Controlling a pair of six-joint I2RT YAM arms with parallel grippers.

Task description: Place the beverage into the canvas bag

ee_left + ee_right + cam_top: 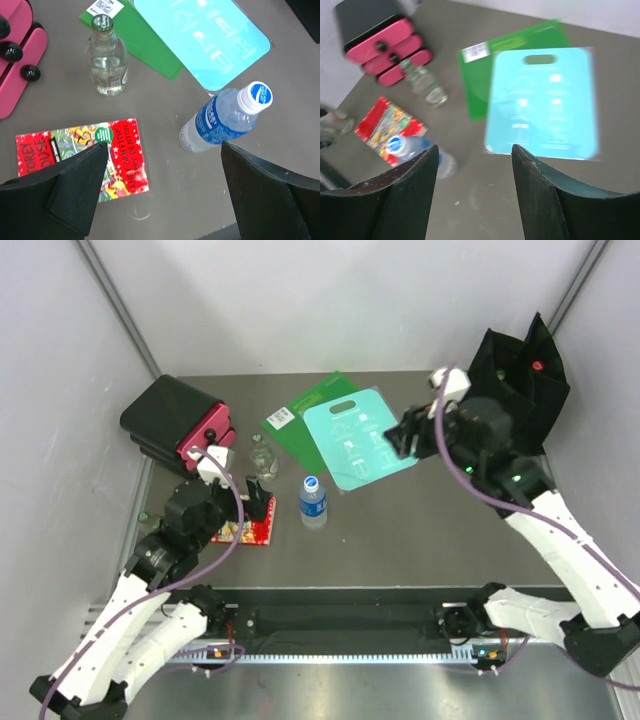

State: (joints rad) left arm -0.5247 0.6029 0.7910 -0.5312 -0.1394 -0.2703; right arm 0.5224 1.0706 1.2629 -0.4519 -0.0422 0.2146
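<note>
My left pincer (162, 152) gapes wide and empty, and the water bottle (225, 117) stands upright on the tabletop (165, 200) just ahead, toward its right side; my right pincer (475, 150), half open and empty, hangs farther off, nearer the canvas bag (520, 370)

Lab test cell: white walls (330, 300), grey table (400, 530).
</note>
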